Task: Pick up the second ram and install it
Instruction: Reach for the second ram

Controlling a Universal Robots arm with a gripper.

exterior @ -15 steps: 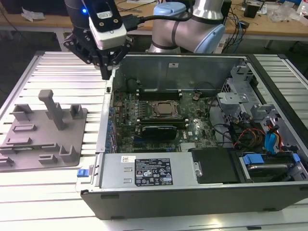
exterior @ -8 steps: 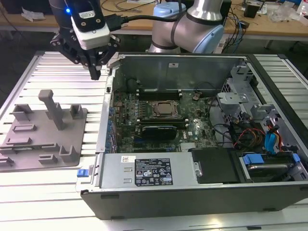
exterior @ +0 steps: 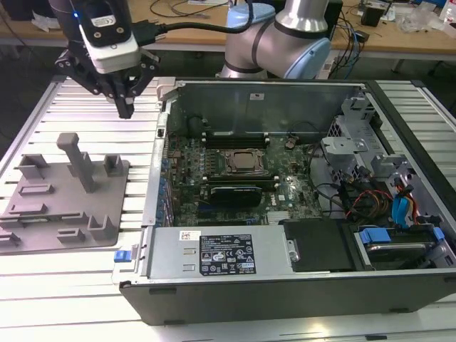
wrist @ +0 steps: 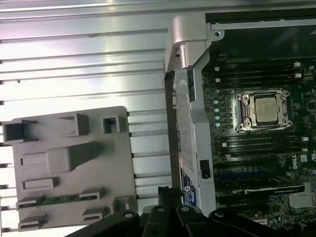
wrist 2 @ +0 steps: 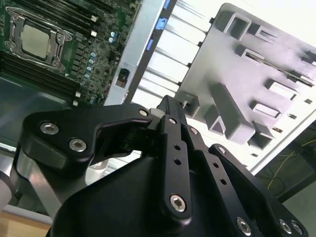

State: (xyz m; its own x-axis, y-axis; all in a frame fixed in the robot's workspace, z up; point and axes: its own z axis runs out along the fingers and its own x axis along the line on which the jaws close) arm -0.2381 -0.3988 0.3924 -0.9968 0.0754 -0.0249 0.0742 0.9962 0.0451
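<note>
- The grey tray (exterior: 107, 178) lies on the ribbed table (exterior: 43, 107) at the exterior view's left. In the first wrist view the second ram (wrist: 54, 200) is a thin green strip lying in one of the tray's holders, so it is not yet picked up.
- The gripper (exterior: 127, 107) hangs in the air beyond the tray's far side, near the corner of the open computer case (exterior: 271, 92). Its fingers are drawn together to a point with nothing between them, and it is well apart from the ram.
- Inside the case, long dark memory slots (wrist: 261, 145) run on both sides of the processor (exterior: 242, 162). By my reading the whole job is ahead, with the grasp, the carry and the seating all left.
- The ram's ends are tucked under the tray's holders and its chips are too faint to pick out. I cannot tell whether any stick already sits in the slots.
</note>
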